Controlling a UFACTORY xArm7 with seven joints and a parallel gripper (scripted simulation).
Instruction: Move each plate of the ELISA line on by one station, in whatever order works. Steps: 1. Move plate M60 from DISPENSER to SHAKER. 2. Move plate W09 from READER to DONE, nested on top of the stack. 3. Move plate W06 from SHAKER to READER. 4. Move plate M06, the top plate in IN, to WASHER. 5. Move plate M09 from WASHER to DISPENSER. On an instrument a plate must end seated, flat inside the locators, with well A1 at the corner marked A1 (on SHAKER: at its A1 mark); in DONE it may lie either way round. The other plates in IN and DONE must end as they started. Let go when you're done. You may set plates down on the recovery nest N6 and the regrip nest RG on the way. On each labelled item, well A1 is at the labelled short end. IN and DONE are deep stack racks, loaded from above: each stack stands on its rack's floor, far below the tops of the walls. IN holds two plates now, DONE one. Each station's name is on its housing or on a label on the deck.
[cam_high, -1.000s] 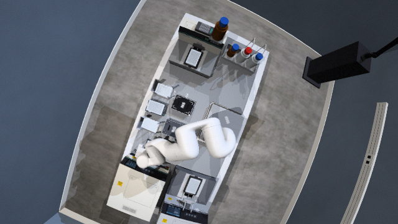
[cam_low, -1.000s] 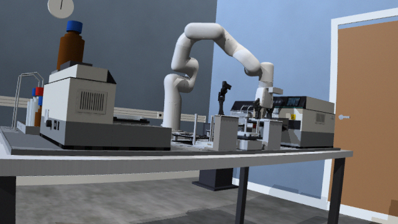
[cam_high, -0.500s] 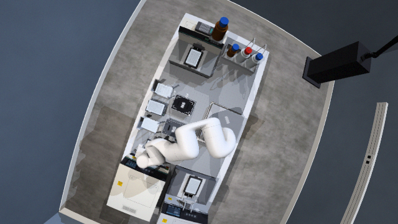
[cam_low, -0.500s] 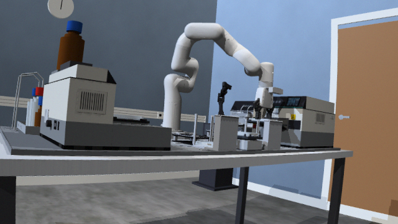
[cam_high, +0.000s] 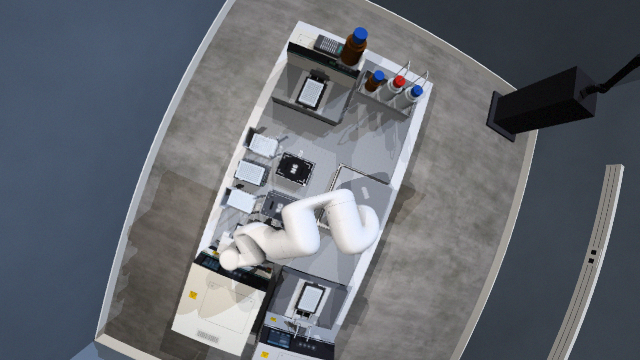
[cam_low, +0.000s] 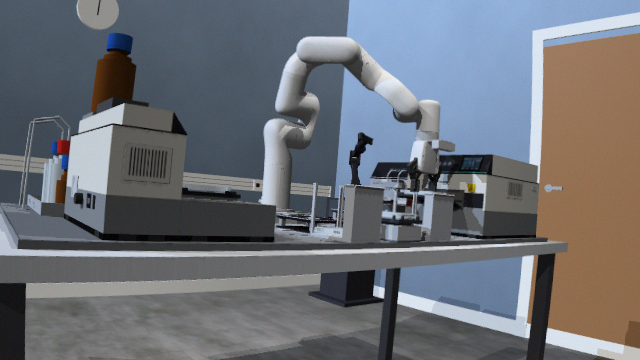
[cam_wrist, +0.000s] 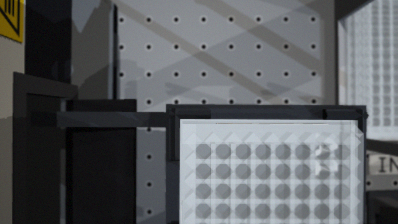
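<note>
In the wrist view a clear well plate (cam_wrist: 270, 170) sits flat in a black tray (cam_wrist: 260, 111), right under the camera. It is on the station in front of the large white housing (cam_high: 220, 305), which I take for READER, and the plate is W06; its label is not in view. My gripper (cam_low: 414, 186) is down at this tray, and its fingers are closed on the plate's sides. The fingertips are out of sight in the wrist view, and in the overhead view the arm (cam_high: 280, 235) hides them.
An IN label (cam_wrist: 386, 165) and another white plate (cam_wrist: 370, 65) are just to the right. Other plates sit at the far instrument (cam_high: 311, 93), the near right instrument (cam_high: 309, 297) and along the left edge (cam_high: 263, 145) (cam_high: 250, 172) (cam_high: 240, 200). Bottles (cam_high: 398, 86) stand at the far end.
</note>
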